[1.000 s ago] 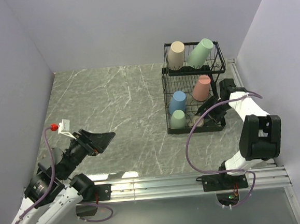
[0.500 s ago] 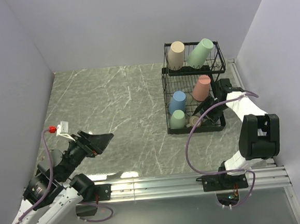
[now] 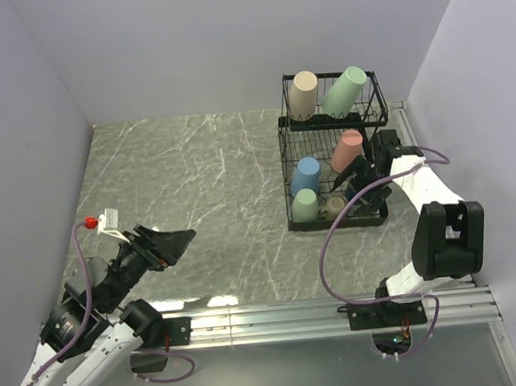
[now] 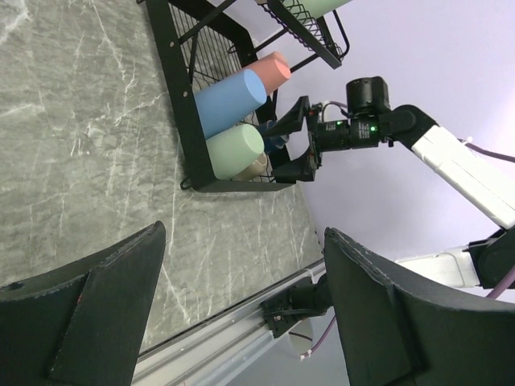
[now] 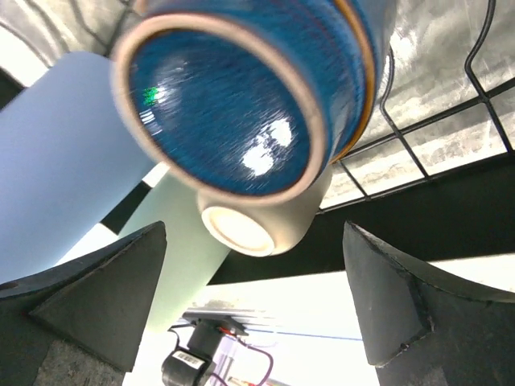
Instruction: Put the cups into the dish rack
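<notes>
The black wire dish rack (image 3: 372, 112) stands at the back right. A beige cup (image 3: 302, 94) and a pale green cup (image 3: 345, 89) lie on its top tier. Below lie a salmon-pink cup (image 3: 347, 150), a blue cup (image 3: 306, 173), a second pale green cup (image 3: 305, 205) and an olive-tan mug (image 3: 335, 207). My right gripper (image 3: 356, 185) reaches into the lower tier from the right, open (image 5: 253, 305). The dark navy mug (image 5: 241, 88) lies just beyond its fingertips on the wires, against the tan mug (image 5: 261, 217), free of both fingers. My left gripper (image 3: 168, 243) hangs open and empty over the table's near left.
Purple walls enclose the marble table (image 3: 194, 180) on three sides. An aluminium rail (image 3: 277, 318) carrying both arm bases runs along the near edge. The rack's wire floor (image 5: 451, 104) lies close under the right fingers.
The right gripper's jaws have spread wider and let go of the navy mug inside the lower tier, shifting slightly toward the back. The left arm has barely moved.
</notes>
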Robot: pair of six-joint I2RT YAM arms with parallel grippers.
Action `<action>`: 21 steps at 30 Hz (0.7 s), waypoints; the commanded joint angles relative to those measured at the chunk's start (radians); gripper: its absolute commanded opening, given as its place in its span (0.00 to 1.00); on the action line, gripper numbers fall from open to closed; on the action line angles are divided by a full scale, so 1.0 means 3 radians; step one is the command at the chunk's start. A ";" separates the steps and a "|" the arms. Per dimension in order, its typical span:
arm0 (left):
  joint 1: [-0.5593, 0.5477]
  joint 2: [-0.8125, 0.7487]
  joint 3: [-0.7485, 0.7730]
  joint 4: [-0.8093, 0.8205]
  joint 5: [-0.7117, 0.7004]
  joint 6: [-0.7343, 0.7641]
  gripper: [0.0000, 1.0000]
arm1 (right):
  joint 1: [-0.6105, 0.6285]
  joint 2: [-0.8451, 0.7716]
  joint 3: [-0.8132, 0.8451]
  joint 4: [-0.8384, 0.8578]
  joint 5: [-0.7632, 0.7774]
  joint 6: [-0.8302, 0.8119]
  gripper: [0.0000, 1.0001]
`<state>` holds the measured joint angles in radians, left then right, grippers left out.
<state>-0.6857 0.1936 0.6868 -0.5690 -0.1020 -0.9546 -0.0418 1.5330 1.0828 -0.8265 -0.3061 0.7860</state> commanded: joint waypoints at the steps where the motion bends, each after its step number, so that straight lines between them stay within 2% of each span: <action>1: 0.0010 0.0060 0.0119 0.0097 0.0044 0.0058 0.85 | 0.0022 -0.0206 0.0210 -0.0088 0.0095 -0.0053 0.97; 8: 0.0005 0.0203 0.0180 0.0143 0.0089 0.0119 0.85 | 0.0052 -0.0492 0.0461 -0.0323 0.0115 -0.0140 0.98; 14: 0.0005 0.0530 0.0415 0.0158 0.0064 0.0293 0.85 | 0.0073 -0.0957 0.0696 -0.0502 0.0172 -0.0334 0.98; 18: 0.0010 0.0943 0.0666 0.0224 0.0064 0.0517 0.86 | 0.0124 -0.1625 0.0615 -0.0406 0.0095 -0.0411 0.98; 21: 0.0015 0.1291 0.0864 0.0311 0.0100 0.0696 0.89 | 0.0262 -0.2157 0.0344 -0.0298 0.0075 -0.0467 0.99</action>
<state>-0.6857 0.4953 0.8730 -0.5365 -0.0906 -0.8364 -0.0002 1.0294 1.2304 -0.9337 -0.2783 0.6868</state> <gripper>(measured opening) 0.883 0.986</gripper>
